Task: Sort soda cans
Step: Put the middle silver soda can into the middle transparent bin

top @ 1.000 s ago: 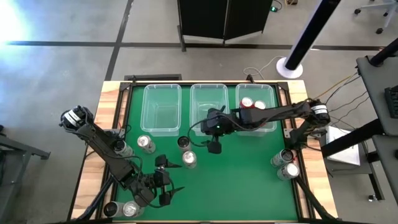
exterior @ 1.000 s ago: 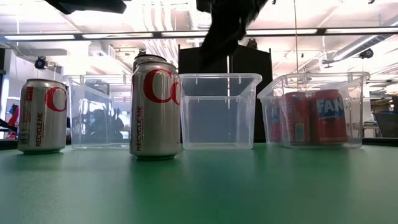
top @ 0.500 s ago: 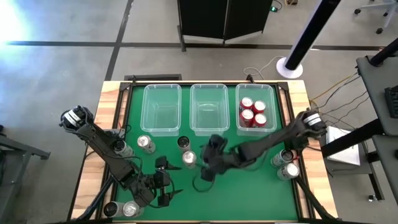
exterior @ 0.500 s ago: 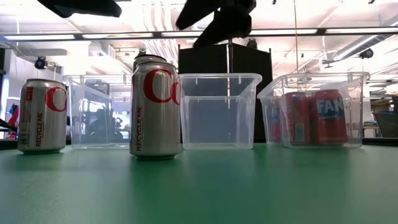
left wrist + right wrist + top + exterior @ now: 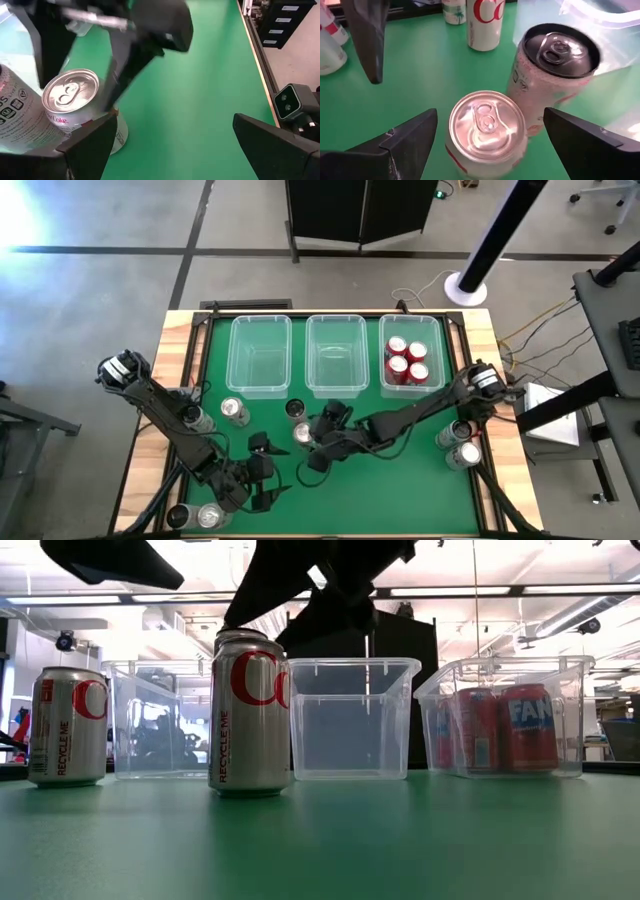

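Silver can (image 5: pixel 487 129) sits between the right hand's (image 5: pixel 487 145) wide fingers; the black-topped can (image 5: pixel 555 75) touching it could topple.

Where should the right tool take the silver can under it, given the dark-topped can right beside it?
Grip the silver can around its upright wall, coming straight down from above. The right tool hangs open with a finger on either side, while the dark-topped can sits close on a third side, outside the closing line. Likely safest to close across the free sides and lift vertically.
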